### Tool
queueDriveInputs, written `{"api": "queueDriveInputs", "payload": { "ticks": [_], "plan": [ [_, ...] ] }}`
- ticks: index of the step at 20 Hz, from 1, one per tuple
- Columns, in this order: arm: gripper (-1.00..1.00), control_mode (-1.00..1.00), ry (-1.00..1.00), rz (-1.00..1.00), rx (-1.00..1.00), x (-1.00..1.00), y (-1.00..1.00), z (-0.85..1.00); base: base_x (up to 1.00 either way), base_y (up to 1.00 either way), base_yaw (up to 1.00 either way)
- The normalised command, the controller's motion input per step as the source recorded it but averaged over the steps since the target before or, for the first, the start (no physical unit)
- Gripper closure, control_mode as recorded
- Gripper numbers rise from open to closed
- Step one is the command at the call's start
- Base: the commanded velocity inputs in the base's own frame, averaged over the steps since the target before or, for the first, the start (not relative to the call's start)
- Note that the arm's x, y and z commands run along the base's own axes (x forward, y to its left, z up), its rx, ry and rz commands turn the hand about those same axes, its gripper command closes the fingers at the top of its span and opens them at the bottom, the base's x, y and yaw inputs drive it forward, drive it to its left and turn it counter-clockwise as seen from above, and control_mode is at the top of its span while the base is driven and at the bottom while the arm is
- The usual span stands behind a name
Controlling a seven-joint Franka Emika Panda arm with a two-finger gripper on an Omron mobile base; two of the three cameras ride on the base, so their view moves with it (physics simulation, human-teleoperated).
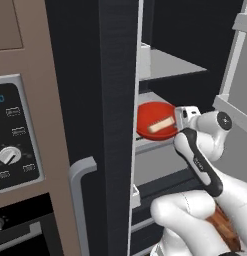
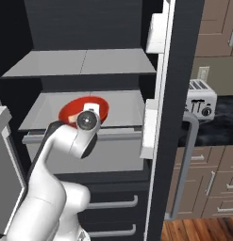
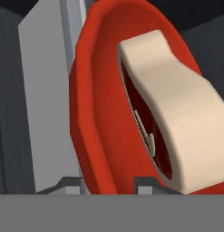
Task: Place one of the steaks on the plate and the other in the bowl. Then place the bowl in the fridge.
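Note:
The fridge (image 1: pixel 115 100) stands open, its pale shelves showing. The red-orange bowl (image 1: pixel 149 116) is inside, at the middle shelf (image 2: pixel 118 101), near that shelf's left front. I cannot tell whether it rests on the shelf. One steak (image 1: pixel 161 125), red with a cream fat rim, lies in the bowl (image 3: pixel 97 131). My gripper (image 3: pixel 109 183) is shut on the bowl's near rim, with a fingertip (image 3: pixel 70 183) on either side of the rim. The steak (image 3: pixel 177 118) lies just beyond my fingers. In the right base view my wrist covers part of the bowl (image 2: pixel 70 110).
The open fridge door (image 2: pixel 179 70) with its white bins (image 2: pixel 149 127) stands to the right of my arm. An upper shelf (image 2: pixel 85 63) hangs above the bowl, with drawers (image 2: pixel 108 202) below. An oven control panel (image 1: pixel 12 140) is at the left. A toaster (image 2: pixel 200 101) sits on the counter at the right.

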Motion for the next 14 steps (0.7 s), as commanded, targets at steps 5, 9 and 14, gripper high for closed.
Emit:
{"api": "queueDriveInputs", "payload": {
  "ticks": [5, 9, 14],
  "plan": [
    [1.0, -1.0, 0.0, -0.03, 0.0, 0.57, 0.0, 0.0, 0.0, 0.0, 0.0],
    [1.0, -1.0, -0.01, 0.0, 0.0, 0.57, 0.0, 0.0, 0.0, 0.0, 0.0],
    [1.0, -1.0, 0.0, 0.0, 0.0, 0.52, 0.0, -0.09, 0.0, 0.0, 0.0]
  ]
}}
